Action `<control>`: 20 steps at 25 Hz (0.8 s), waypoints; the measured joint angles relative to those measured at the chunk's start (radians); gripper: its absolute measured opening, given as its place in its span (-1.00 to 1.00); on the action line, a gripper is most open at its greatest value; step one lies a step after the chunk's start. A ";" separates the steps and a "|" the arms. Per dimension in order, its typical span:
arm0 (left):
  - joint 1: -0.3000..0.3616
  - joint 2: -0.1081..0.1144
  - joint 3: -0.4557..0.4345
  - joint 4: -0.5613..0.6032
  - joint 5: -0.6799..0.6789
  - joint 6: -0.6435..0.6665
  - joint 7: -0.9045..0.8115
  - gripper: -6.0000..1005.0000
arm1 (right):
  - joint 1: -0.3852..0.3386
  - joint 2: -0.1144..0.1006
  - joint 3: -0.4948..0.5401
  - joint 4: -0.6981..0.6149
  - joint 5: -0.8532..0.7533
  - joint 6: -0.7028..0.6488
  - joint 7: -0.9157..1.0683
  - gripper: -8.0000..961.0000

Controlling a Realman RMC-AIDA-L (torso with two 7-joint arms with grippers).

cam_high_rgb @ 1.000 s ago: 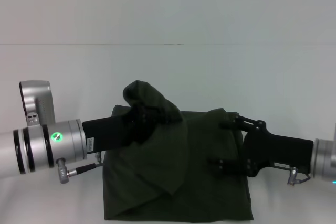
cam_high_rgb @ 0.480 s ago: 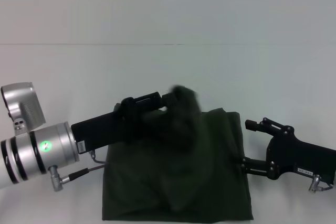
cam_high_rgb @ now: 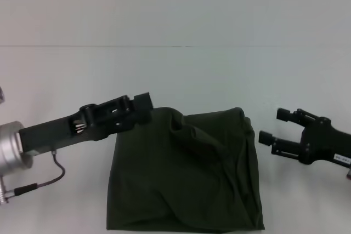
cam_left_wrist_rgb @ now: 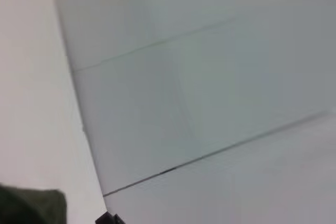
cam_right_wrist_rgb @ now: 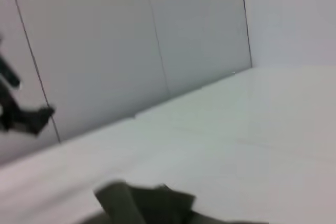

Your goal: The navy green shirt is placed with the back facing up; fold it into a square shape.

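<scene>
While the dark olive-green cotton shirt (cam_high_rgb: 186, 173) lies folded roughly square on the white desk (cam_high_rgb: 175, 75), no clear long axis shows; the left hand (cam_high_rgb: 143, 109) at its far-left corner and the right hand (cam_high_rgb: 272, 126) beside it both gape, gripping nothing.

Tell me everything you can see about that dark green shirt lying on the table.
The navy green shirt is a dark olive, soft-looking cloth, folded into a rough square on the white table. Its top is rumpled, with a raised ridge of creases running from the far edge toward the middle. No lettering shows. The left gripper hovers at its far left corner; I cannot tell if they touch. The right gripper, fingers open, sits apart from its right edge.
</scene>
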 joint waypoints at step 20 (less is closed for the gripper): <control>0.150 0.006 0.076 0.176 0.210 -0.160 0.743 0.81 | 0.143 0.017 -0.329 -0.072 0.005 0.040 0.164 0.85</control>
